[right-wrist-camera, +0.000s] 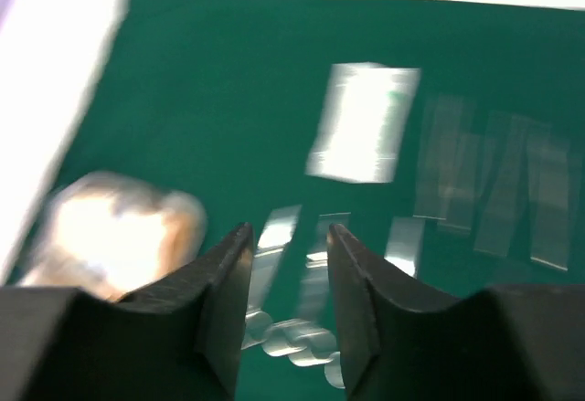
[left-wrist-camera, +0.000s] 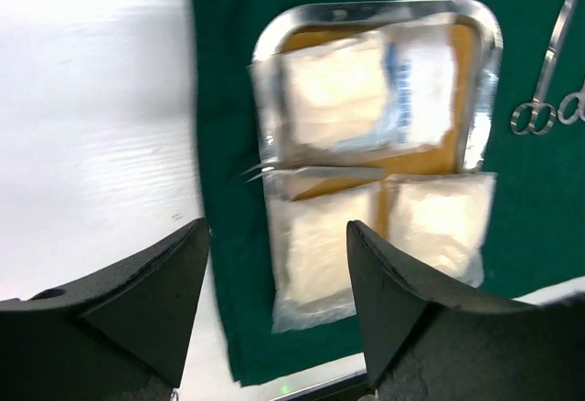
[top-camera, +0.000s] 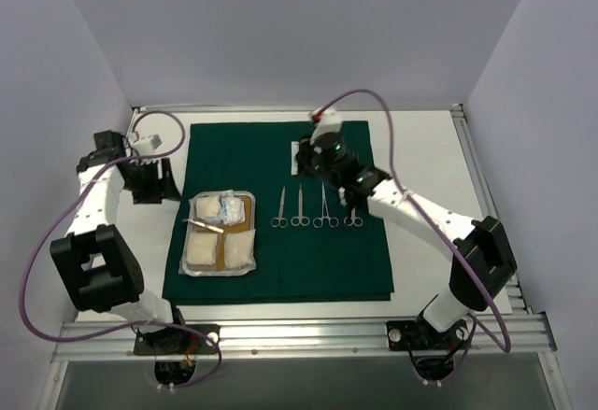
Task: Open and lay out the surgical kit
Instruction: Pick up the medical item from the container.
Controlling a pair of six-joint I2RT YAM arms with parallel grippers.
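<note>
Green drape (top-camera: 280,275) lies spread flat. The steel tray (left-wrist-camera: 384,5) of gauze packets (left-wrist-camera: 320,246) sits on its left side, with four ring-handled instruments (top-camera: 301,206) in a row to the right. Left gripper (left-wrist-camera: 276,232): jaws apart, empty, left of the drape. Right gripper (right-wrist-camera: 289,232): jaws apart, empty, over the far centre.

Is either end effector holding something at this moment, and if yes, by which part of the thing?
Nothing is held. The left end effector and the right end effector are both open and empty.
</note>
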